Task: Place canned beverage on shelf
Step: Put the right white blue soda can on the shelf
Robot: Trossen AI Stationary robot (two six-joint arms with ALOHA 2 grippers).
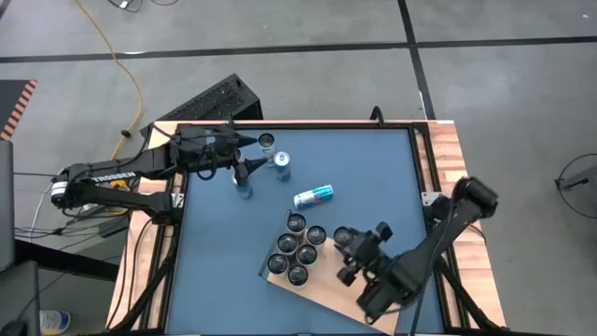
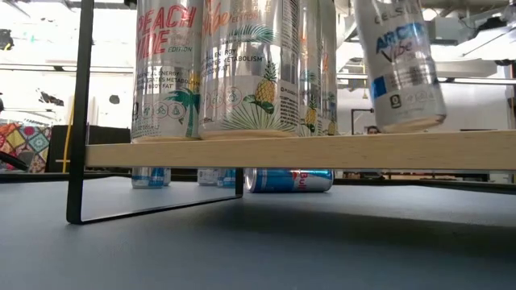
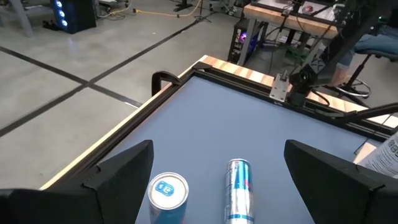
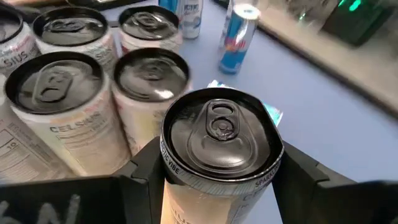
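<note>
Six Celsius cans (image 1: 297, 250) already crowd the shelf (image 1: 328, 291); the right end effector (image 1: 358, 254) clamps a seventh can (image 4: 219, 144) just above it, tilted, clear of its neighbours. Left end effector (image 1: 244, 159) gapes empty.

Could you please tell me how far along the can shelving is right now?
Done: six cans stand on the shelf. In hand: the right gripper holds a seventh can over the shelf. Left: a lying can and three upright cans on the blue table, by the open left gripper.

Grey concrete floor (image 1: 308, 75) with dark seams, yellow cable (image 1: 128, 70) trailing across.
</note>
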